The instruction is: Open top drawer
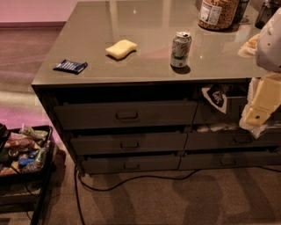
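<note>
The top drawer (125, 114) is the wide dark grey-olive front at the upper left of the cabinet, just under the countertop (145, 70). Its small loop handle (127, 115) sits at the centre. A dark gap shows above the front, and its inside is hidden. My gripper (259, 107) hangs at the right edge on a white and cream arm, in front of the right-hand drawers. It is well to the right of the handle and not touching it.
Two lower drawers (129, 144) sit beneath the top one. The upper right drawer shows a black-and-white cloth (216, 97). On the countertop are a can (180, 49), a yellow sponge (121, 48), a blue packet (70, 66) and a jar (217, 13). A black cable (131, 180) lies on the floor. A black tray of snacks (24, 151) stands at the left.
</note>
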### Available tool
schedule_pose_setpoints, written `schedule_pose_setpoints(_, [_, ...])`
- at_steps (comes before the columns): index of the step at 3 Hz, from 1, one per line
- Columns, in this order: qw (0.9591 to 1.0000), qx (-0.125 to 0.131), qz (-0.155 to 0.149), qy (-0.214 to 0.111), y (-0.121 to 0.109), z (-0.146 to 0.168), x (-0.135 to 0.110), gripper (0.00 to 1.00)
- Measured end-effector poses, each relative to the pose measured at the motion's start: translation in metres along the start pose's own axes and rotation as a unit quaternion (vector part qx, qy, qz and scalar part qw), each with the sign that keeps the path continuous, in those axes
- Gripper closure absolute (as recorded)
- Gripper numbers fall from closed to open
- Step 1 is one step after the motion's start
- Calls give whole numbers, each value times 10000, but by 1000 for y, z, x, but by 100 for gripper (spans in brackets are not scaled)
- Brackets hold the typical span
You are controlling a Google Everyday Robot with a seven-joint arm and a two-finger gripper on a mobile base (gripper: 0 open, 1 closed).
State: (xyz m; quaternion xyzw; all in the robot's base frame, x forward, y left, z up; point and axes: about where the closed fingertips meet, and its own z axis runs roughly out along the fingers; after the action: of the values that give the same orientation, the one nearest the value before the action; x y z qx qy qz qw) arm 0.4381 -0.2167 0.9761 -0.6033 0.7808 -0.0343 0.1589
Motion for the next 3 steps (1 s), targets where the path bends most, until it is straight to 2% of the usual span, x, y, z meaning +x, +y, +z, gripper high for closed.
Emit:
schedule_pose_setpoints(1, [10000, 1, 0, -1, 0, 0, 0, 0])
schedule_pose_setpoints(2, [9997, 121, 79, -181, 0, -1, -1, 0])
schedule_pose_setpoints(3, [9967, 312, 216, -716, 15, 4, 6, 0])
